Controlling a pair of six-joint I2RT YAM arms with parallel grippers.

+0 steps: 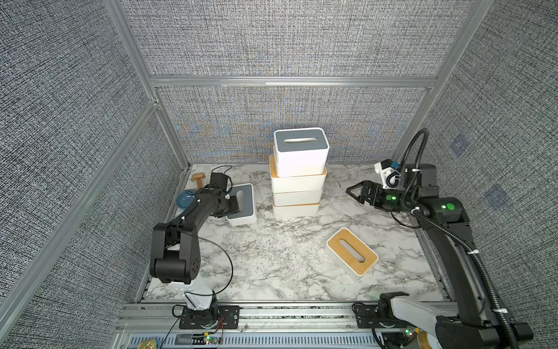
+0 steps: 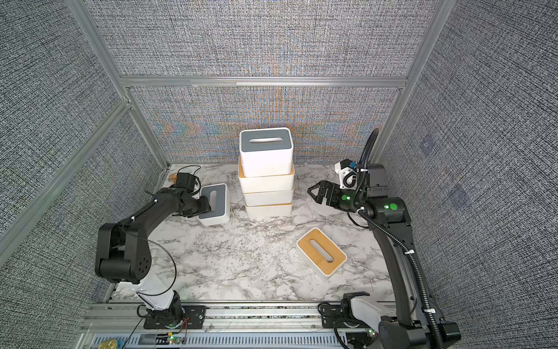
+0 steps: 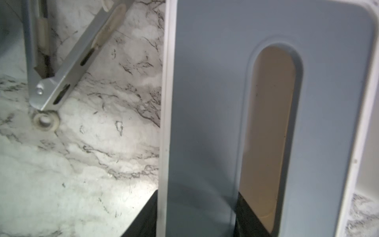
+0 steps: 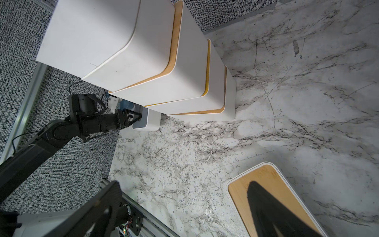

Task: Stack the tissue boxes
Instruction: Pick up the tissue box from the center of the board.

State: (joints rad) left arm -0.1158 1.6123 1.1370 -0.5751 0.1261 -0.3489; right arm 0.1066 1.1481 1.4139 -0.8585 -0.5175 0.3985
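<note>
Grasp step: grey-lidded box (image 1: 249,193) pinched through its slot by left pincer (image 1: 234,208); right pincer (image 1: 354,193) spread. Lift onto stack (image 1: 297,181) required next.

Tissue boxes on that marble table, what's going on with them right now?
The left gripper is shut on a grey-lidded box on the table beside the stack, one finger in its slot. The right gripper hangs open and empty on the stack's other side. A tan-lidded box lies loose in front, not yet stacked.
</note>
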